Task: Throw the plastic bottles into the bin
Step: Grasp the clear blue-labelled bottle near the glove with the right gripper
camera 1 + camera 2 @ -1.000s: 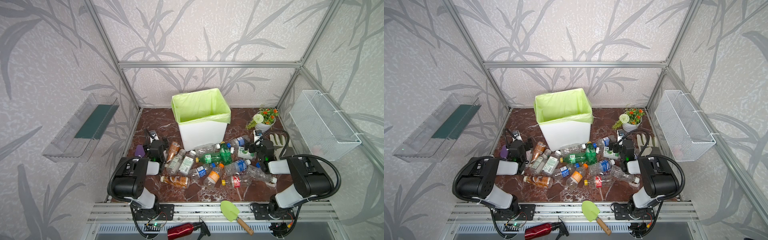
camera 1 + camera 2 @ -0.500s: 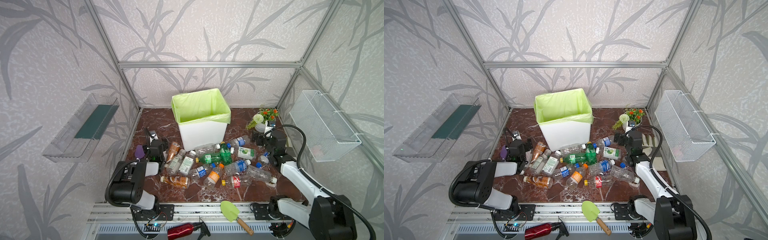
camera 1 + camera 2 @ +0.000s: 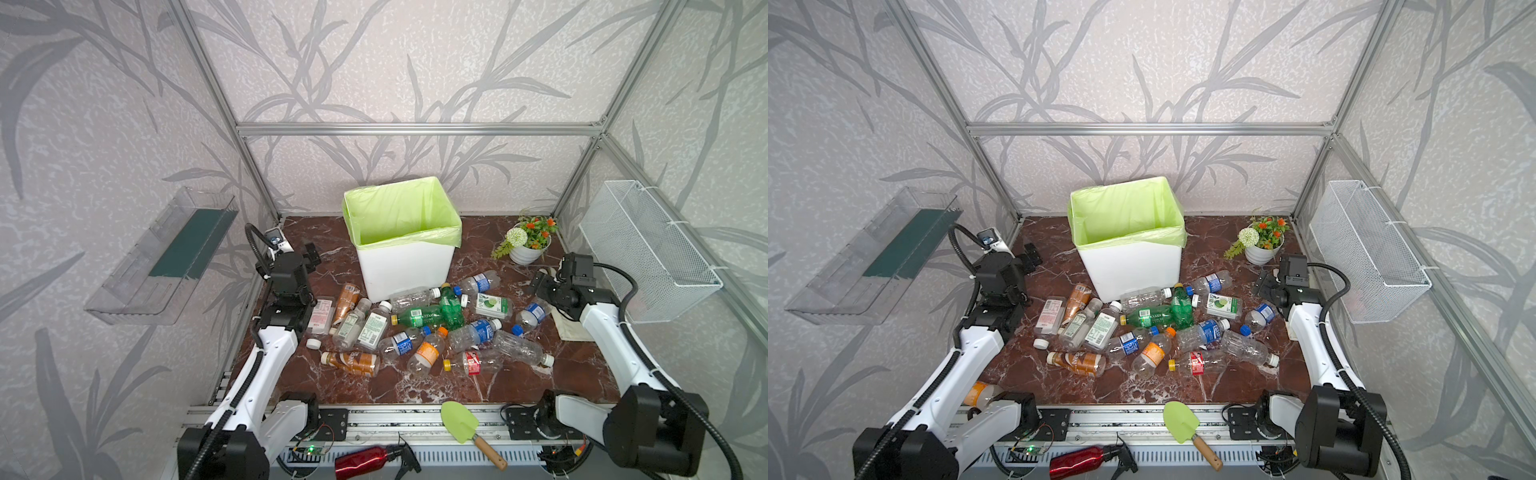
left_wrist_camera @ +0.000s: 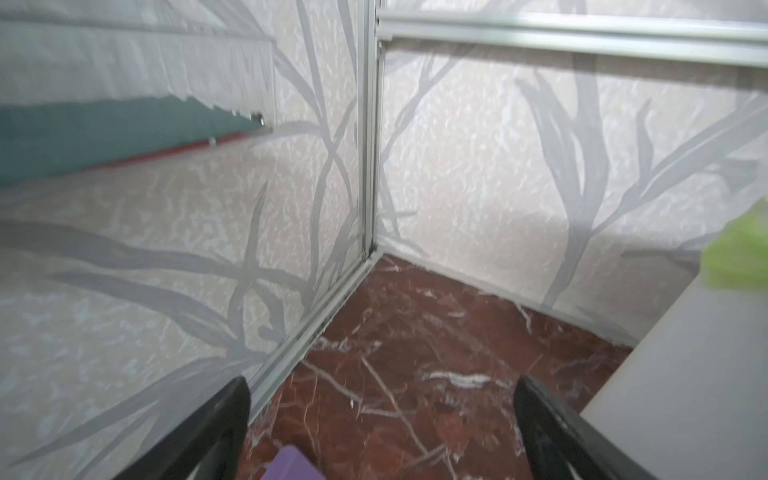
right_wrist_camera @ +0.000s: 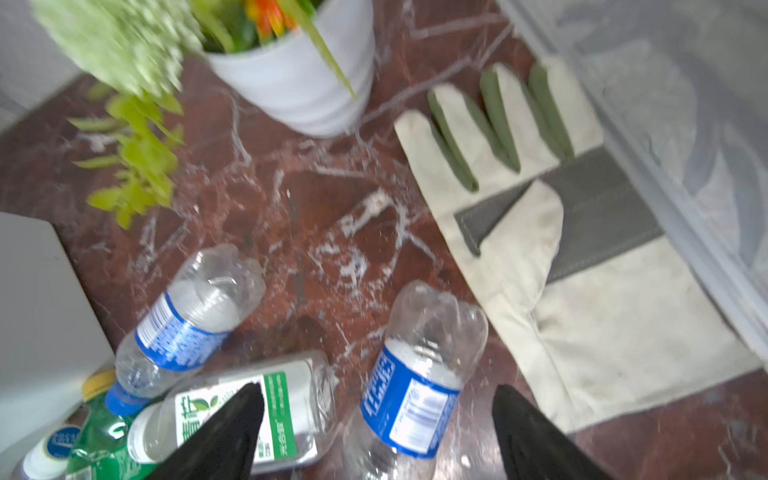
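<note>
1. Bin (image 3: 405, 272): white, with a green liner folded over the rim. It stands at the far centre of the tabletop (image 3: 374, 392). Its open top is within reach of both arms, which looks like the reason for the central spot. No bottle shows in the part of the inside that is visible.
2. Plastic bottles (image 3: 419, 318): all lie on their sides, heaped just near of the bin and spreading to the right. The task is judged barely begun.
3. Right hand (image 5: 378, 395): fingers apart, poised above a clear blue-labelled bottle (image 5: 415, 374) at the right edge of the heap. No contact can be seen. This bottle lies free of the others, just beside a work glove (image 5: 602, 332), so it is probably the easiest first pick.
4. Left hand (image 4: 382, 399): fingers apart and empty, at the far left and aimed at the far-left corner. A purple item (image 4: 291, 465) lies beneath it. The hand is judged to be waiting clear of the heap.
5. Not for the bin: flower pot (image 3: 525, 255) at far right, green trowel (image 3: 459, 422) and red spray bottle (image 3: 359, 465) at the near edge.
</note>
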### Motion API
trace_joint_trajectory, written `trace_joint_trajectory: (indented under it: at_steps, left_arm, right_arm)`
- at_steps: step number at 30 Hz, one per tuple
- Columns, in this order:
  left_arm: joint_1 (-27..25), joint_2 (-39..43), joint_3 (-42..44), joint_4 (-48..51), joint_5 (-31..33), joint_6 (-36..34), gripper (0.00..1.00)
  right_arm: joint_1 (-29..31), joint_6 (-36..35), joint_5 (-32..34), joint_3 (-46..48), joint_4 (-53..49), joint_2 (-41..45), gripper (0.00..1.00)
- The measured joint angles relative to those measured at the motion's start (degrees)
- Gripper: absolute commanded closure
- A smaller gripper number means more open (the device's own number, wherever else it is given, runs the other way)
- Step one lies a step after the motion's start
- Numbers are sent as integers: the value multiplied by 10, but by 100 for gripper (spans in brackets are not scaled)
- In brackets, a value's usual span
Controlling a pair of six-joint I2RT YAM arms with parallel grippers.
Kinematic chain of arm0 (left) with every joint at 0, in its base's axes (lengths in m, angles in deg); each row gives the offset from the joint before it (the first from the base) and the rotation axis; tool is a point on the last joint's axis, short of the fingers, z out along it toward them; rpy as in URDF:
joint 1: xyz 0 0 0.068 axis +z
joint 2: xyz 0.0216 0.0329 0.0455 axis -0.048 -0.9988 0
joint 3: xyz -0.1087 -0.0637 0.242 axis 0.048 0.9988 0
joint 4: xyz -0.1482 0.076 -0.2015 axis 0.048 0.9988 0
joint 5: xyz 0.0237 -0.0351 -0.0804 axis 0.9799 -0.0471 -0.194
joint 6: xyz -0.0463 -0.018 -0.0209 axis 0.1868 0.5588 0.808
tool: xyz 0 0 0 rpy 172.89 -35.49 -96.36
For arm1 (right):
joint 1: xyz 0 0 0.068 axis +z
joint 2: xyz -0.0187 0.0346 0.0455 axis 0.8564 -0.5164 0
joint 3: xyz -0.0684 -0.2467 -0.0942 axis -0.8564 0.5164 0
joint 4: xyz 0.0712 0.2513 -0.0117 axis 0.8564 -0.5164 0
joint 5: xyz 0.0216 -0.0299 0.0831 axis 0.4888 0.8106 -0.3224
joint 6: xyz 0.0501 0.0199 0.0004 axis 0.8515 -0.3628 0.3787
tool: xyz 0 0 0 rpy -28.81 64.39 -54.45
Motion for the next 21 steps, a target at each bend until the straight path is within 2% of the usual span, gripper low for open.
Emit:
trace_joint_trajectory:
  at_steps: [5, 15, 21]
  left_arm:
    - [0, -7, -1, 56, 4, 9, 1]
    - [0, -10, -1, 76, 5, 15, 1]
    - [0, -13, -1, 85, 6, 15, 1]
  right_arm:
    - [0, 24, -7, 6, -25, -22, 13]
    - [-1, 45, -48, 29, -1, -126, 17]
    - [-11, 46, -72, 27, 14, -178, 25]
